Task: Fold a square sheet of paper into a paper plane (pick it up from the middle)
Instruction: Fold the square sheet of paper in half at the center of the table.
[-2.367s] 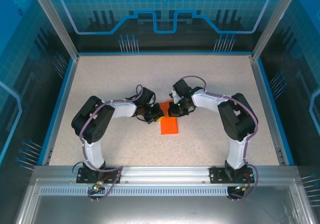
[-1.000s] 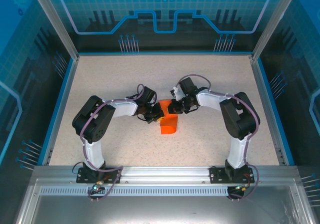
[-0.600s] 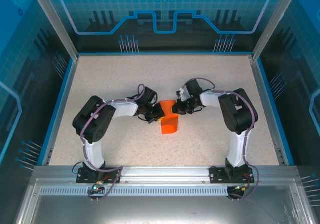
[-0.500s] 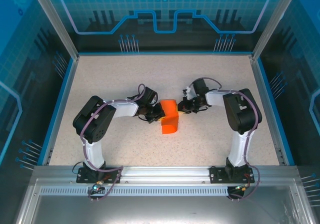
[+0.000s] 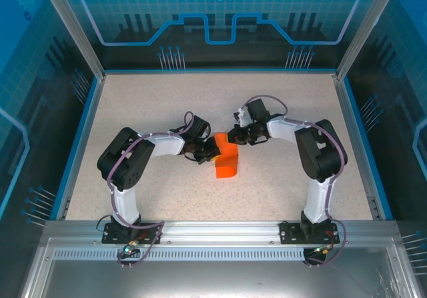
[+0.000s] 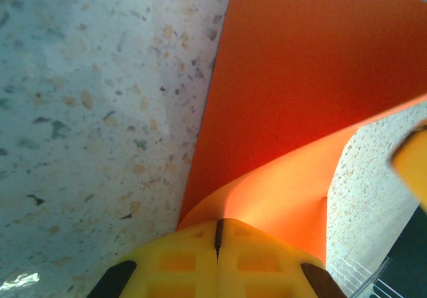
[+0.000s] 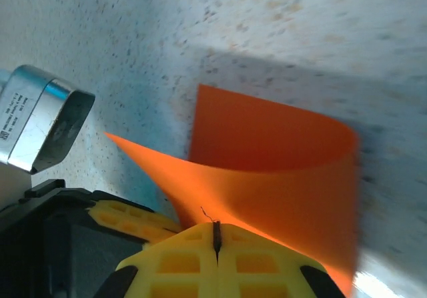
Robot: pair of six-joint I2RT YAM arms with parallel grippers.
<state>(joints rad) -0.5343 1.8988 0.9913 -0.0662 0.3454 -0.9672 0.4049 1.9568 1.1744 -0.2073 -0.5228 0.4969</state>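
One grip on orange sheet (image 5: 227, 163): L tool (image 5: 211, 153) (curled); R tool (image 5: 233, 137) empty.

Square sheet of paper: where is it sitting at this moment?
In the top view the square sheet of paper sits mid-table, curled over, between the left gripper and the right gripper, the left shut on an edge of it, the right shut but empty.
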